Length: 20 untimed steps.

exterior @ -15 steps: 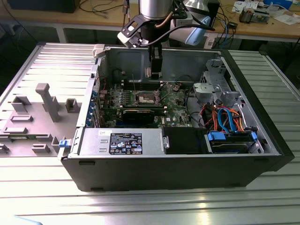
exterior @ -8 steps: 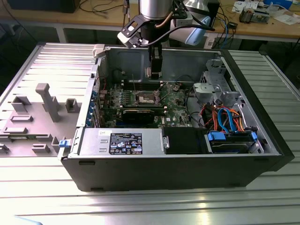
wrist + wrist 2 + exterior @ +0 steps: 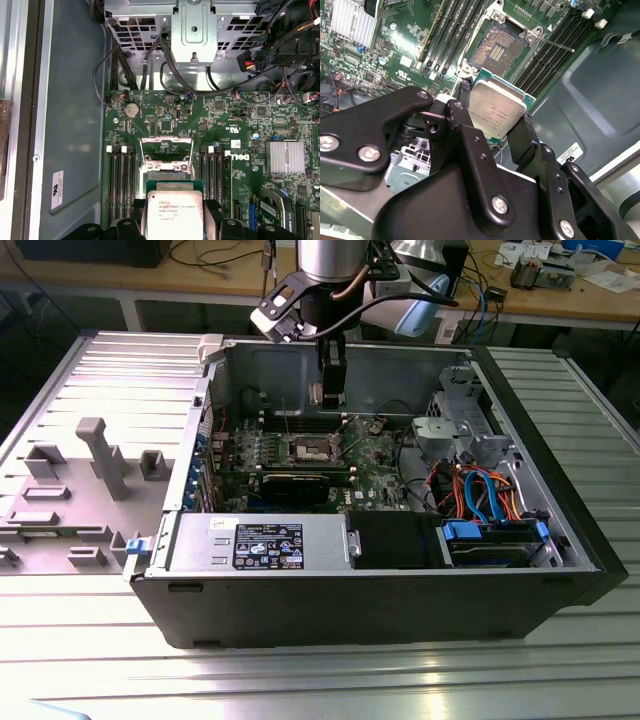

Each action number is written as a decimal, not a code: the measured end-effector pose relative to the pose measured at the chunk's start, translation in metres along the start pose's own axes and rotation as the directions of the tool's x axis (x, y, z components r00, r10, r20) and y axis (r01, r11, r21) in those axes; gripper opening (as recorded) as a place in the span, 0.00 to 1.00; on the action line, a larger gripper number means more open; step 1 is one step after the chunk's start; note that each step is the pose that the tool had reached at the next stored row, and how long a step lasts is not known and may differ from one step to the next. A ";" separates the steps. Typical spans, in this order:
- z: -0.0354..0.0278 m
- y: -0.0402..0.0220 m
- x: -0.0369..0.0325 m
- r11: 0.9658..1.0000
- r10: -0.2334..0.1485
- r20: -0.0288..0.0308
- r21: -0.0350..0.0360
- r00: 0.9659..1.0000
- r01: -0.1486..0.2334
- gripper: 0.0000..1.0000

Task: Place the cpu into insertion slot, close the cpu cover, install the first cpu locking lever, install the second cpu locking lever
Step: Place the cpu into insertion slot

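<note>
Gripper [image 3: 492, 120] tight around the cpu [image 3: 497, 106], clear of the uncovered insertion slot [image 3: 496, 47].

small dark print in rows on the small square silver-grey cpu [image 3: 174, 212], not legible. black label [image 3: 268, 544] with white print on the silver metal box [image 3: 200, 540]. white printed sticker [image 3: 57, 190] on the grey case wall [image 3: 75, 100]. white lettering [image 3: 242, 158] on the green circuit board [image 3: 165, 117].

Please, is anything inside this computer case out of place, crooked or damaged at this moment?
Nothing stands out. The gripper is shut on the cpu and holds it near the open insertion slot. The cpu cover stands lifted, which fits the work. I see no damage and no loose part.
</note>
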<state>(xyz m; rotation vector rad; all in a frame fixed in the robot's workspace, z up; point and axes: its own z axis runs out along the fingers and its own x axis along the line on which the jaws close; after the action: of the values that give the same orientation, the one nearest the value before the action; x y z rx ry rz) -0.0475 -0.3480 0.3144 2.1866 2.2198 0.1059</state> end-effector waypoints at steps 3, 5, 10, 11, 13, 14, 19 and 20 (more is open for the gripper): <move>0.0000 0.0000 0.0000 1.000 0.000 -0.002 0.000 1.000 0.000 0.55; 0.0000 0.0000 0.0000 1.000 0.000 -0.003 0.000 1.000 0.000 0.55; 0.0000 0.0000 0.0000 1.000 0.000 -0.007 0.000 1.000 0.000 0.55; 0.0000 0.0000 0.0000 1.000 0.000 -0.008 0.000 1.000 0.000 0.55; 0.0000 0.0000 0.0000 1.000 0.001 -0.009 0.000 1.000 -0.001 0.55; 0.0000 0.0000 0.0000 1.000 0.001 -0.010 0.000 1.000 -0.001 0.55; 0.0000 0.0000 0.0000 1.000 0.001 -0.013 0.000 1.000 -0.001 0.55; 0.0000 0.0000 0.0000 1.000 0.001 -0.013 0.000 1.000 -0.001 0.55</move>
<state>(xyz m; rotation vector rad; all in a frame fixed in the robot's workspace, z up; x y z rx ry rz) -0.0475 -0.3480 0.3144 2.1932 2.2256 0.1209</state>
